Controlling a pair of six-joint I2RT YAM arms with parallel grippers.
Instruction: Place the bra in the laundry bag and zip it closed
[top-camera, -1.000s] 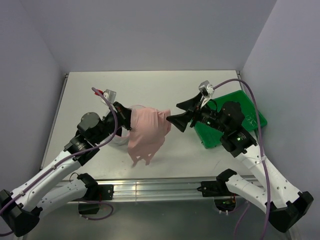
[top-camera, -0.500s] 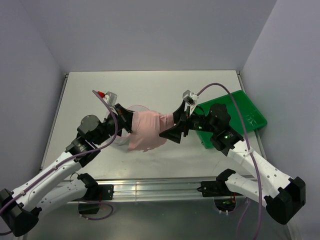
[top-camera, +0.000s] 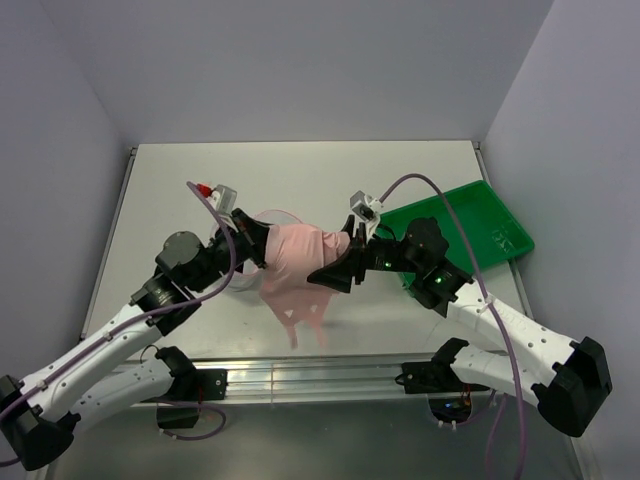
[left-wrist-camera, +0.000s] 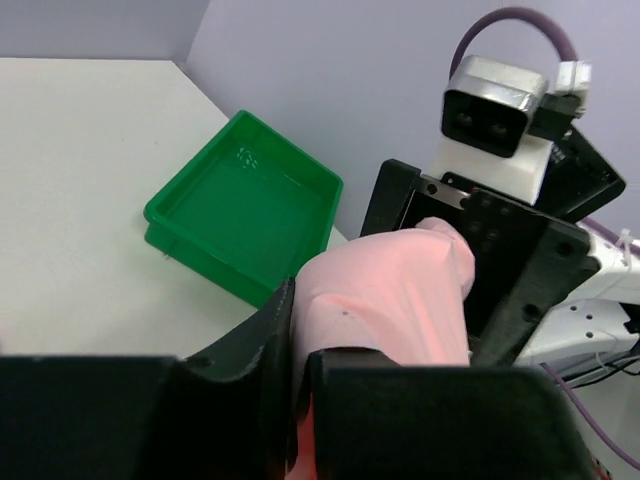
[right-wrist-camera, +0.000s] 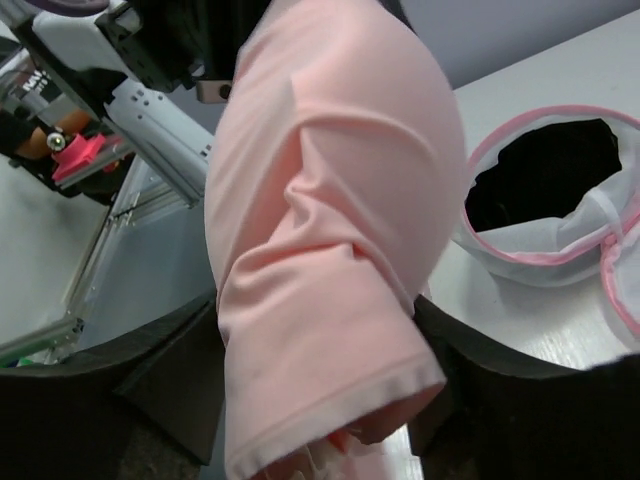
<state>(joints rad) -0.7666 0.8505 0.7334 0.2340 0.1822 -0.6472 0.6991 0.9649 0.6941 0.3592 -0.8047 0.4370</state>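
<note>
Right tool moved in around bra, laundry bag partly hidden

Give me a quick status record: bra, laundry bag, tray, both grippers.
left gripper: jaws shut on the soft pale pink fabric bra
right gripper: jaws wide, straddling the bra's other end; grip unconfirmed
bra: held up between both grippers, straps dangling
laundry bag: round white mesh pouch, pink zipper rim, unzipped, on the white table; bra not inside
tray: green plastic tray, at table's right edge
</note>
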